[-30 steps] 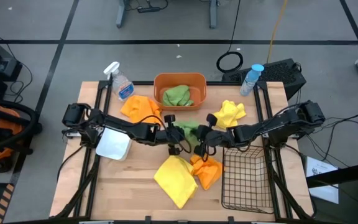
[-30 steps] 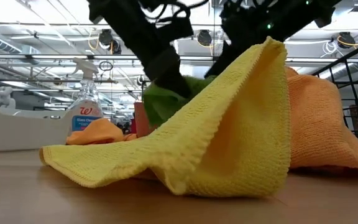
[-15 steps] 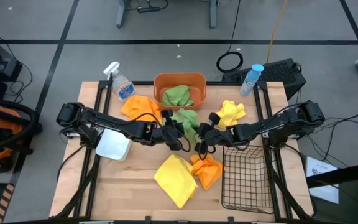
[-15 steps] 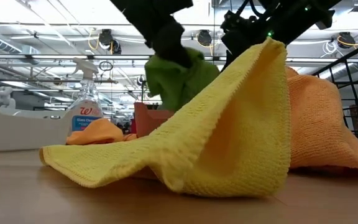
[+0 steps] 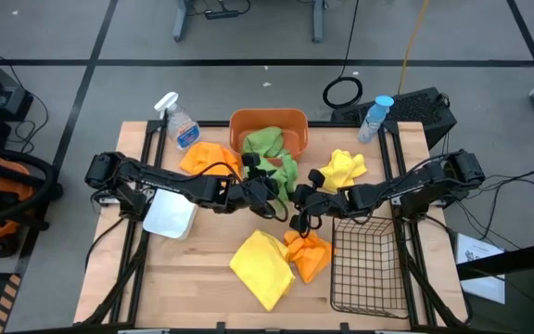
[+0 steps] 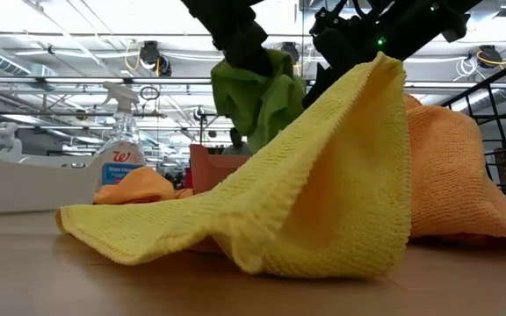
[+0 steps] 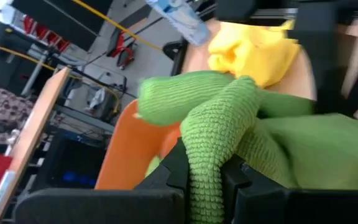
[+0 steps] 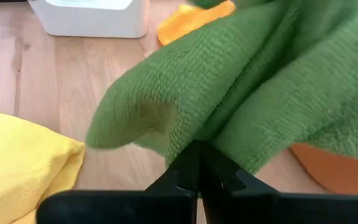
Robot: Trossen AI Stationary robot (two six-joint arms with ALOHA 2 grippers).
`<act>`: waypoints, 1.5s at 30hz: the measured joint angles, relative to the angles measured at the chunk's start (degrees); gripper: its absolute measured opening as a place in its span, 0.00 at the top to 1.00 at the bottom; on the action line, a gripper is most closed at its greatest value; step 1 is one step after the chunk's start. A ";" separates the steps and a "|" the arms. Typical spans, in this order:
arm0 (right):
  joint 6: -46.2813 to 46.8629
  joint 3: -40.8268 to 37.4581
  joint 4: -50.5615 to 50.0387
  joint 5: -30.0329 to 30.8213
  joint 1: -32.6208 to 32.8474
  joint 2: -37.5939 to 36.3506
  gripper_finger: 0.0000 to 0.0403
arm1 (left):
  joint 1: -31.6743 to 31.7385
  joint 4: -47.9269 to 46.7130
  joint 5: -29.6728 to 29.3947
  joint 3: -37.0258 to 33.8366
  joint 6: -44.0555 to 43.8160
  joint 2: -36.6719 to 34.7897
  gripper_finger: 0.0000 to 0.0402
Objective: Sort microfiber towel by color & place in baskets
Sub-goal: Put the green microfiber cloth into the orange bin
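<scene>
A green towel (image 5: 283,173) hangs from my left gripper (image 5: 267,186), which is shut on it just in front of the orange tub (image 5: 269,115). In the low view the green towel (image 6: 257,92) is clear of the table. A second green towel (image 5: 262,141) lies inside the tub. My right gripper (image 5: 298,212) is shut, low over the table right of the hanging towel, whose lower edge (image 8: 166,134) shows just past its tips. The black wire basket (image 5: 369,264) stands near right and the white bin (image 5: 170,215) at the left. My left gripper (image 7: 207,171) pinches a bunched fold of the green towel (image 7: 210,149) between its two fingers (image 7: 173,165). The towel is lifted clear of the table and hangs slack below and beyond the fingers. My right gripper: whether its shut tips (image 8: 196,155) touch the towel's hanging edge cannot be told.
A yellow towel (image 5: 262,266) and an orange towel (image 5: 310,255) lie near the table's middle front. Another orange towel (image 5: 209,160) lies left of the tub and another yellow one (image 5: 343,169) right of it. Bottles (image 5: 179,121) (image 5: 375,116) stand at the far corners.
My left gripper has risen and moved toward the far edge, toward the orange tub, carrying the green towel. The towel, low by the table a second ago, now hangs higher, right at the tub's near rim.
</scene>
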 joint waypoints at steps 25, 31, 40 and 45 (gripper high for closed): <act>-6.45 0.00 -1.28 4.50 2.88 -9.73 1.00 | 13.39 -0.13 -2.10 0.39 1.41 -6.68 0.92; -5.39 0.00 -4.55 6.14 4.04 -9.68 1.00 | 18.61 4.24 3.17 0.37 4.84 -6.67 0.92; -3.83 0.00 -8.20 6.21 4.24 -9.64 1.00 | 22.09 4.38 3.39 0.35 14.91 -6.67 0.92; -4.77 0.00 -8.14 6.23 4.24 -9.64 1.00 | 24.13 3.55 11.37 0.35 16.80 -6.64 0.92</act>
